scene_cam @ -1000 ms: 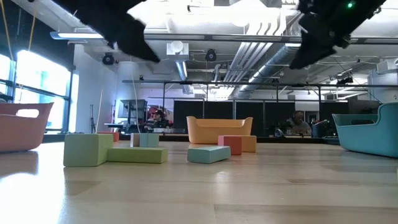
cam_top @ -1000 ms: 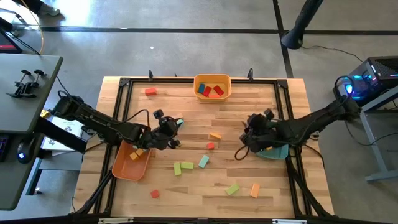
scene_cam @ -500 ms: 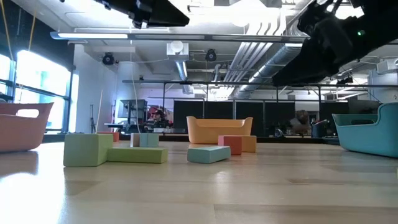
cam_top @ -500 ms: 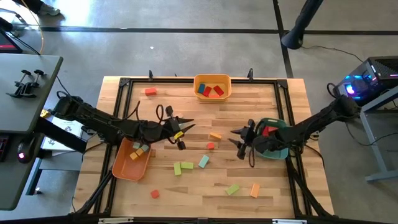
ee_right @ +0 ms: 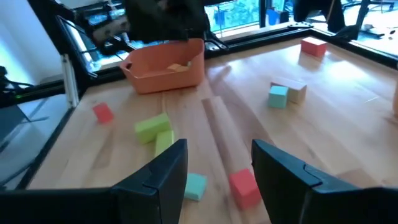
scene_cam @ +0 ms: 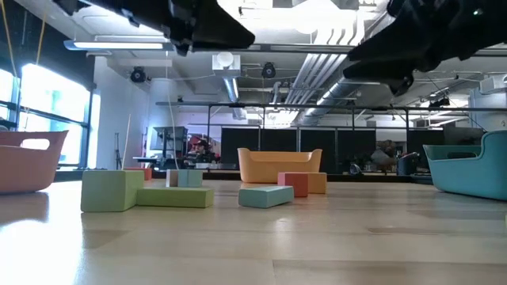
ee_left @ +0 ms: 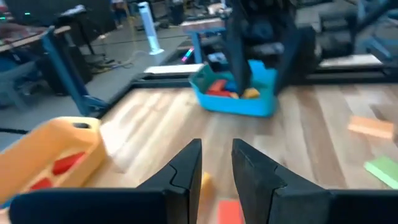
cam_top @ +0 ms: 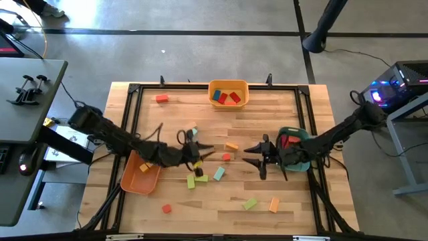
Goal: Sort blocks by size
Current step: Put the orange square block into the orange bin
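Observation:
Loose blocks lie on the wooden table (cam_top: 294, 201): a red one (cam_top: 226, 157), an orange one (cam_top: 231, 146), a teal one (cam_top: 219, 174) and two green ones (cam_top: 195, 179) near the middle. More lie near the front edge (cam_top: 250, 203) and one red lies at the far left (cam_top: 161, 98). My left gripper (cam_top: 208, 150) is nearly closed and empty, level above the table's middle and pointing right; its wrist view (ee_left: 216, 168) shows the red block (ee_left: 229, 208) below. My right gripper (cam_top: 253, 161) is open and empty beside the teal tray (cam_top: 299, 165), pointing left (ee_right: 219, 168).
A yellow tray (cam_top: 228, 92) with blue and red blocks stands at the far edge. An orange tray (cam_top: 140, 175) with blocks stands at the left. The teal tray holds red blocks. A black frame (cam_top: 134, 100) runs round the table.
My left gripper has tipped from pointing down to level and gone toward the table's middle and near edge. My right gripper has come off the teal tray, tipped level and gone a little toward the left. No block has moved.

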`<state>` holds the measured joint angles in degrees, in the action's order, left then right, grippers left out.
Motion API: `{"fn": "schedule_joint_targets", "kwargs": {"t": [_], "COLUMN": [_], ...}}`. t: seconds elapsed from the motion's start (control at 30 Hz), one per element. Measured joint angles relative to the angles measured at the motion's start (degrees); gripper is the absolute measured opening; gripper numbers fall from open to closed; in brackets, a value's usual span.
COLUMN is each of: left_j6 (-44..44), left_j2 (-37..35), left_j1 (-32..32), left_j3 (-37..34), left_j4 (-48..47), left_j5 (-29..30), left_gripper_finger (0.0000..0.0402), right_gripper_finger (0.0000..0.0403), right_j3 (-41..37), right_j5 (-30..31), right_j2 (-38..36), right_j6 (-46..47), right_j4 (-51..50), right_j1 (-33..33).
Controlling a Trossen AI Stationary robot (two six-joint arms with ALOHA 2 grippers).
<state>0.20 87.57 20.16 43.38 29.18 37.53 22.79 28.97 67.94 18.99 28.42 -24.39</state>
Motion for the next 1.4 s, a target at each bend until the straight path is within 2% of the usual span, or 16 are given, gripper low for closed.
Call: {"fn": "schedule_joint_targets", "kwargs": {"t": [0.13, 0.23, 0.33, 0.43, 0.6, 0.77, 0.87, 1.0, 1.1, 1.23, 1.4], "left_j6": [-0.07, -7.93, -11.90, -13.86, -13.46, -5.22, -3.86, -5.79, -6.17, -13.03, -15.18], "left_j2": [3.64, 5.62, 7.47, 8.96, 8.72, 7.95, 7.97, 8.18, 9.99, 14.00, 18.31], "left_j1": [1.51, 1.41, 0.11, -0.88, -1.45, -1.51, -1.51, -1.79, -3.12, -6.15, -9.04], "left_j3": [0.00, 0.00, 0.00, 0.00, 0.00, 0.00, 0.00, 0.00, 0.04, 0.02, 0.60], "left_j4": [1.54, 1.71, 2.02, 1.90, -1.27, -2.02, -2.24, -2.04, -0.78, 5.53, 9.47], "left_j5": [-1.07, -4.01, -3.98, -3.90, -11.60, -12.18, -15.09, -14.78, -13.84, -13.91, -17.94], "left_gripper_finger": [0.0074, 0.0074, 0.0074, 0.0074, 0.0087, 0.0134, 0.0167, 0.0197, 0.0204, 0.0205, 0.0205], "right_gripper_finger": [0.0173, 0.0173, 0.0173, 0.0173, 0.0173, 0.0173, 0.0173, 0.0173, 0.0173, 0.0173, 0.0173], "right_j3": [0.00, 0.00, 0.00, 0.00, 0.00, 0.00, 0.00, 0.00, 0.00, 0.00, 0.00], "right_j5": [4.59, 8.34, 9.71, 10.06, 10.09, 10.52, 10.45, 10.12, 10.08, 10.07, 10.07], "right_j2": [0.00, 0.00, 0.00, 0.00, 0.02, 0.02, 0.02, 0.02, 0.02, 0.04, 0.06], "right_j6": [0.45, 0.45, 0.48, 1.54, 1.96, 1.64, 1.55, 1.00, 1.69, 3.15, 3.92], "right_j4": [0.01, 0.29, 0.53, 0.58, 0.60, 0.51, 0.26, -1.06, -1.98, -2.47, -2.59], "right_j1": [-2.51, -3.16, -3.00, -2.98, -2.98, -2.60, -2.48, -2.48, -2.48, -2.49, -2.48]}}
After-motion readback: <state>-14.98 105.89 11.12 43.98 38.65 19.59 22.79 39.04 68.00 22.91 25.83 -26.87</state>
